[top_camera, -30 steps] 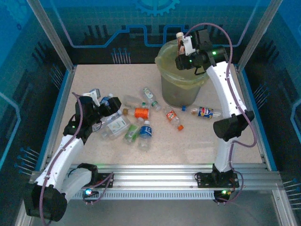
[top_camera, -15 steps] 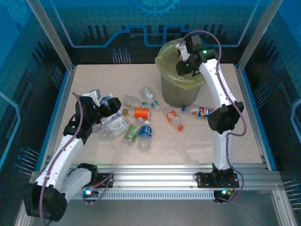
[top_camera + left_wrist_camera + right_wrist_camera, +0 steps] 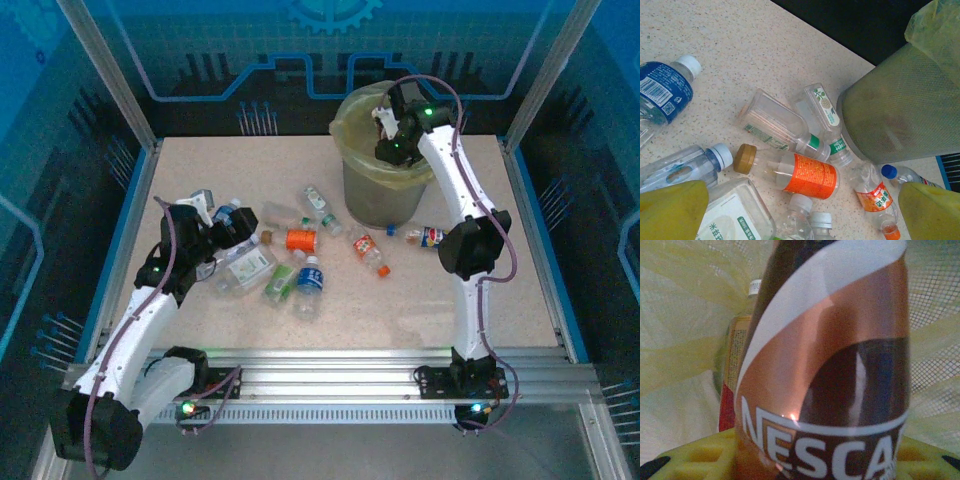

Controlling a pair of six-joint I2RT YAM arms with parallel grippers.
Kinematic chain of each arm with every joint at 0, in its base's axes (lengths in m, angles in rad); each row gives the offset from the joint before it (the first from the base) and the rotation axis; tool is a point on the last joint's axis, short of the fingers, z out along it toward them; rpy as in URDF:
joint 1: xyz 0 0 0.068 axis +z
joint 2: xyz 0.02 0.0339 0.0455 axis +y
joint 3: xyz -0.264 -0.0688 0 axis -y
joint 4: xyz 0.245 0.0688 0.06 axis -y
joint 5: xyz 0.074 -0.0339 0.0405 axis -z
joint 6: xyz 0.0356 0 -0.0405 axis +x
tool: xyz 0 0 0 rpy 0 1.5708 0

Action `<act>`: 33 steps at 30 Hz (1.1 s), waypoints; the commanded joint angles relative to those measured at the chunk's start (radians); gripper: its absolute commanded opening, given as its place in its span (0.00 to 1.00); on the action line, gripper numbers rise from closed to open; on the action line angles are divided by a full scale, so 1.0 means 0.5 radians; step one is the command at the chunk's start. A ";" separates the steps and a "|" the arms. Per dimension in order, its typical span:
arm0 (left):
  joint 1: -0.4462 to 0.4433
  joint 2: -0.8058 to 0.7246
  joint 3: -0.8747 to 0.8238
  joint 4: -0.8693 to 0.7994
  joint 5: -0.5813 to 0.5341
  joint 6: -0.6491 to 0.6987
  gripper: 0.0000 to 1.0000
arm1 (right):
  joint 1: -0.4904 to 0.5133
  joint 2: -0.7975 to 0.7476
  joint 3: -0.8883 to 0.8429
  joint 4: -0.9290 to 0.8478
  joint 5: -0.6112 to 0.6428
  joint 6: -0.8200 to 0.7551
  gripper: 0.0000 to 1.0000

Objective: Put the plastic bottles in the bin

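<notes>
Speckled worktop [image 3: 400,300] with most of the plastic bottles [image 3: 300,240] lying loose between the arms and the bin [image 3: 380,195], so the bulk of the task appears undone. Left end effector [image 3: 802,202], jaws spread wide and empty, hangs over the near cluster. Farther back, right end effector [image 3: 388,125] reaches into the bin's mouth, clamped on a brown-labelled bottle [image 3: 830,365] not yet released; one bottle [image 3: 737,350] lies inside against the liner.

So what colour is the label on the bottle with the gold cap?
That bottle has a bright orange label; it shows best in the left wrist view.
</notes>
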 commanded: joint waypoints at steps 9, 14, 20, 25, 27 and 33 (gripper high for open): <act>0.015 -0.016 0.022 -0.048 0.021 0.022 0.99 | -0.022 0.071 -0.025 -0.089 0.061 -0.038 0.64; 0.015 -0.016 0.029 -0.057 0.018 0.025 0.99 | -0.023 0.061 -0.028 -0.088 0.072 -0.032 0.73; 0.015 -0.024 0.027 -0.068 0.018 0.025 0.99 | -0.023 0.020 -0.029 -0.082 0.082 -0.017 0.83; 0.015 -0.031 0.032 -0.081 0.019 0.027 0.99 | -0.019 -0.026 -0.021 -0.074 0.106 0.012 0.85; 0.015 -0.035 0.033 -0.085 0.018 0.028 0.99 | -0.020 -0.058 -0.019 -0.072 0.108 0.036 0.87; 0.016 -0.046 0.030 -0.097 0.012 0.031 0.99 | -0.001 -0.191 0.001 -0.065 0.163 0.127 0.93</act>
